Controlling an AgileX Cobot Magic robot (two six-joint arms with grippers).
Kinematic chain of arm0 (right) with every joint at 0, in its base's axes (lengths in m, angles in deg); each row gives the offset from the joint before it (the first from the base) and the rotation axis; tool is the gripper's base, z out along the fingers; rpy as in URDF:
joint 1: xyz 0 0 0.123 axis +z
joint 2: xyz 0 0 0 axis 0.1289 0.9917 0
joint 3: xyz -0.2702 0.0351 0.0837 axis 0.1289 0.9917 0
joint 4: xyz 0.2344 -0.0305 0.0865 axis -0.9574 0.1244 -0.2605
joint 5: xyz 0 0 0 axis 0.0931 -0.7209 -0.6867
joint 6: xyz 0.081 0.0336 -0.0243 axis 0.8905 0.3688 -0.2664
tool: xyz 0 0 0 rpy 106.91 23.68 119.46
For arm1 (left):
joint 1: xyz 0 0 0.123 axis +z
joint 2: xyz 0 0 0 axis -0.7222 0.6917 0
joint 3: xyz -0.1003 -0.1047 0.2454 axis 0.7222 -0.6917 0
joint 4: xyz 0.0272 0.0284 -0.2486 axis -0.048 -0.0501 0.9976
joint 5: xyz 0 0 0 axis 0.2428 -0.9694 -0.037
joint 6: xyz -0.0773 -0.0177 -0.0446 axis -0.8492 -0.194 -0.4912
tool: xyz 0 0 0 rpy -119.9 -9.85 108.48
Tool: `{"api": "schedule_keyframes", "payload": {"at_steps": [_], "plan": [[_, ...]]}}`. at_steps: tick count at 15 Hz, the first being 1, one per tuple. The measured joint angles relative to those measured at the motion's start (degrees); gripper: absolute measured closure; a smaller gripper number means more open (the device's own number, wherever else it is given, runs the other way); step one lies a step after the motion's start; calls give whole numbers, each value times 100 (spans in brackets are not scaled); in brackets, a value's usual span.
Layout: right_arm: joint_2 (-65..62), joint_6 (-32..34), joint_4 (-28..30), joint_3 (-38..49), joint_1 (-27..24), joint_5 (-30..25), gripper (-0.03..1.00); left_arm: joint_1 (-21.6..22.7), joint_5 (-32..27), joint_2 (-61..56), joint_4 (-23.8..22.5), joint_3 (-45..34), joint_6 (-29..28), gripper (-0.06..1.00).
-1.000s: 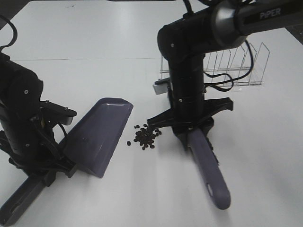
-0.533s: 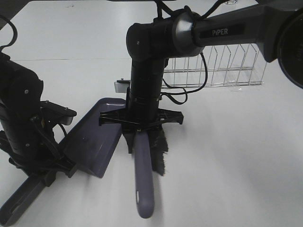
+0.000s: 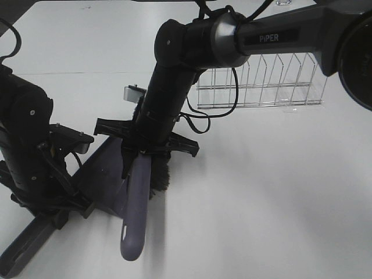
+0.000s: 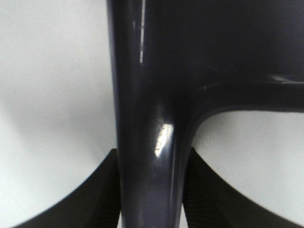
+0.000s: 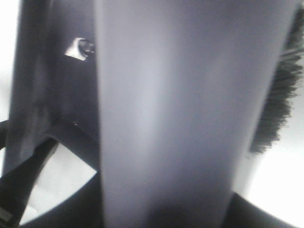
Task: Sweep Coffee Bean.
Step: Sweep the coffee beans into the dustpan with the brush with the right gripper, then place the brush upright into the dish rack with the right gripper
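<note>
Exterior high view showed the right gripper (image 3: 141, 156) reached across to the left of the white table (image 3: 279, 197), clamped tight on the brush (image 3: 135, 216), whose purple-grey handle pointed toward the near edge. The black bristles (image 3: 160, 178) sat just beside the right edge of the dustpan (image 3: 100, 174). The left gripper (image 4: 152, 199) was closed on the dustpan's handle at the near left. The coffee bean pile could not be seen in any view; the right arm and brush covered the dustpan's mouth. A wire rack (image 3: 261, 81) stood at the far right.
</note>
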Motion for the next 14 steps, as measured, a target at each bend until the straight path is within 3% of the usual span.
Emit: {"api": "schedule_keyframes", "payload": {"at_steps": [7, 10, 14], "plan": [[29, -120, -160, -739, -103, -413, 67, 0, 0, 0, 46, 0, 57, 61], [23, -132, 407, -980, -115, -1031, 67, 0, 6, 0, 132, 0, 183, 61], [-367, 6, 1931, -1008, -120, -1071, 67, 0, 11, 0, 138, 0, 195, 61]]}}
